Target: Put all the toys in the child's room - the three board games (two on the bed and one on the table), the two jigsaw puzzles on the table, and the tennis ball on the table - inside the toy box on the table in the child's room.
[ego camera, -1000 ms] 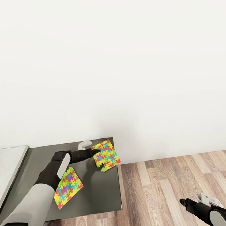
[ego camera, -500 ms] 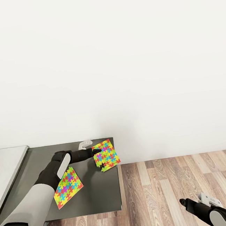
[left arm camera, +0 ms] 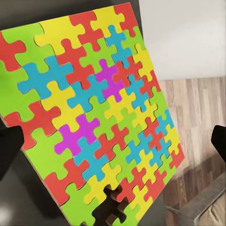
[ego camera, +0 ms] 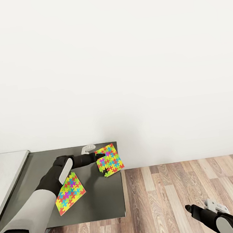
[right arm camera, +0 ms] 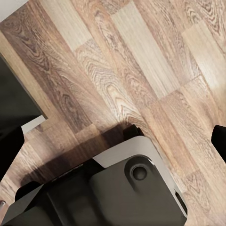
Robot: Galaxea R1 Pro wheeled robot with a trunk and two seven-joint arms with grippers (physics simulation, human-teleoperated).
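Wood-plank floor (ego camera: 183,192) fills lower right of head view, white wall (ego camera: 124,57) above. Right gripper (ego camera: 190,208) low at bottom right over floor; right wrist view shows both finger tips wide apart, nothing between. Dark grey top (ego camera: 101,201) at lower left; near jigsaw puzzle (ego camera: 70,193) lies on it beside left forearm. Farther jigsaw puzzle (ego camera: 109,159) at top's far right corner, tilted; left gripper (ego camera: 99,158) at its left edge, fingers spread either side in wrist view, grip contact unclear. Pale desk top (ego camera: 7,172) at left edge.
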